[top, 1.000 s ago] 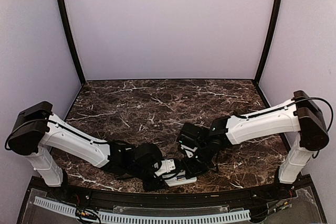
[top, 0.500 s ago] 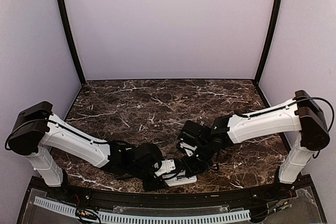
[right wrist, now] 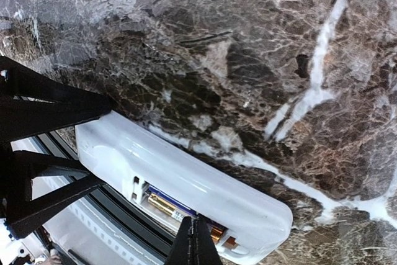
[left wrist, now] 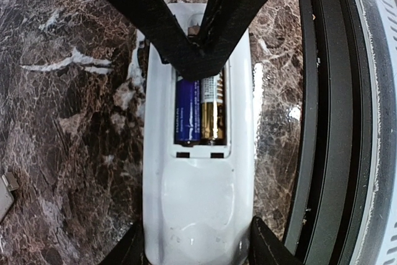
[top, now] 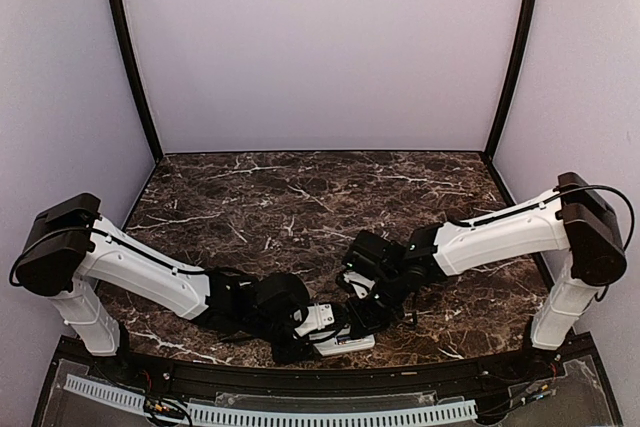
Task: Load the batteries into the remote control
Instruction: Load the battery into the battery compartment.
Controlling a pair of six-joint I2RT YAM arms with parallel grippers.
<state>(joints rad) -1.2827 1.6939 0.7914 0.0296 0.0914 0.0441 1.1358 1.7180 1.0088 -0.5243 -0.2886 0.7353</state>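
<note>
The left gripper [left wrist: 197, 249] clamps one end of the remote control [left wrist: 198, 190], lying back-up at the table's [left wrist: 68, 122] near edge. The right gripper [right wrist: 197, 241], fingers pressed together, points into its open back, where 2 batteries [left wrist: 200, 113] sit side by side.

glossy white plastic remote control [left wrist: 198, 203], polished marble table [left wrist: 74, 91]
</note>
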